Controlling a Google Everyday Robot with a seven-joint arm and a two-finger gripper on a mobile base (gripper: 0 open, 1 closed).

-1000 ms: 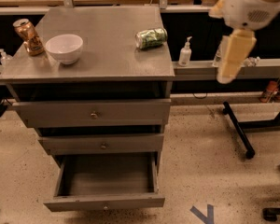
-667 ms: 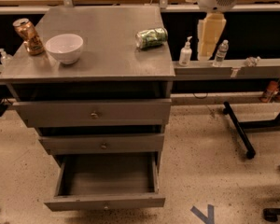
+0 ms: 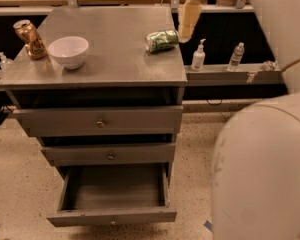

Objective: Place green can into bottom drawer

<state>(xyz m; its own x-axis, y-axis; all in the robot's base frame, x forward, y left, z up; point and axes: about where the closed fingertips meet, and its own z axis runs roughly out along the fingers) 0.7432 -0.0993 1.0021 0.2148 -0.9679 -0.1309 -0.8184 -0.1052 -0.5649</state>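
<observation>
The green can [image 3: 161, 40] lies on its side on the grey cabinet top [image 3: 115, 66], near the top's right edge. My gripper [image 3: 187, 28] hangs pointing down just to the right of the can, beside the cabinet's right back corner, apart from the can. The bottom drawer [image 3: 112, 216] is pulled out and open, and its deep box shows nothing inside. The two drawers above it are shut.
An orange-copper can [image 3: 31, 39] and a white bowl [image 3: 68, 50] stand on the left of the cabinet top. A soap dispenser [image 3: 198, 58] and a water bottle [image 3: 236, 56] stand on a ledge at right. My arm's pale body [image 3: 270, 169] fills the right foreground.
My gripper has moved left and further back, from right of the cabinet to just beside the green can. My arm now fills the right foreground. The can has not moved.
</observation>
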